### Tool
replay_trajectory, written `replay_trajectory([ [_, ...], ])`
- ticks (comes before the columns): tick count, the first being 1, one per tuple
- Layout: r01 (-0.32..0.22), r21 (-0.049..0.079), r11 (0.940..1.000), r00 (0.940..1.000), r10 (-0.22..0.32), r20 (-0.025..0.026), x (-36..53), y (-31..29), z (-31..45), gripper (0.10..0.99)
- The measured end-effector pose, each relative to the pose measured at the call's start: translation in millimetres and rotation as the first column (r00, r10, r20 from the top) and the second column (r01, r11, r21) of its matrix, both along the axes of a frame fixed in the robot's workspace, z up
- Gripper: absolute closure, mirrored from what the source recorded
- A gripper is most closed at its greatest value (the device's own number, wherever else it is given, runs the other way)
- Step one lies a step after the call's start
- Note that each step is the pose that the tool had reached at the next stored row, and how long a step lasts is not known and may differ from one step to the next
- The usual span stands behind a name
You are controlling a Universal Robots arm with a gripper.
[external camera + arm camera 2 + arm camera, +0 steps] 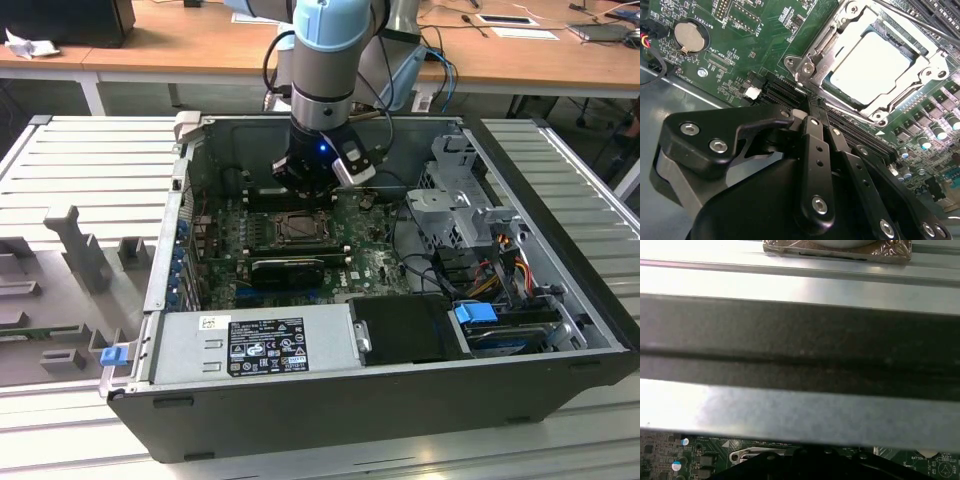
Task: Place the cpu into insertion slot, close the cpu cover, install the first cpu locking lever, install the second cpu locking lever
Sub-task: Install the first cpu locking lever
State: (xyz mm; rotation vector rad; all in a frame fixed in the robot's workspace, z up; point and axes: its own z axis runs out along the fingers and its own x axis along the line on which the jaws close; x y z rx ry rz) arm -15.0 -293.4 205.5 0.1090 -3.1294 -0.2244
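Note:
The cpu, a pale square chip, lies in the insertion slot on the green motherboard inside the open computer case. The cpu cover, a silvery frame plate, lies flat around it, and the chip shows through its window. A thin wire locking lever runs along the socket's far side. My gripper stands just off one edge of the socket with its fingers pressed together, shut and holding nothing. In the exterior view the gripper hovers low over the board, right behind the socket.
Long black card slots run under the fingertips. A coin battery sits on the board nearby. The power supply, a drive cage and cables fill the case's near and right sides. The case wall is close behind.

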Motion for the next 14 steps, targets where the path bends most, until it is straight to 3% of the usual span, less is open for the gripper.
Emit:
replay_trajectory([
  [14, 0.0, -0.021, 0.9998, 1.0, 0.0, 0.0001, 0.1, 0.0, -3.9, 0.98],
])
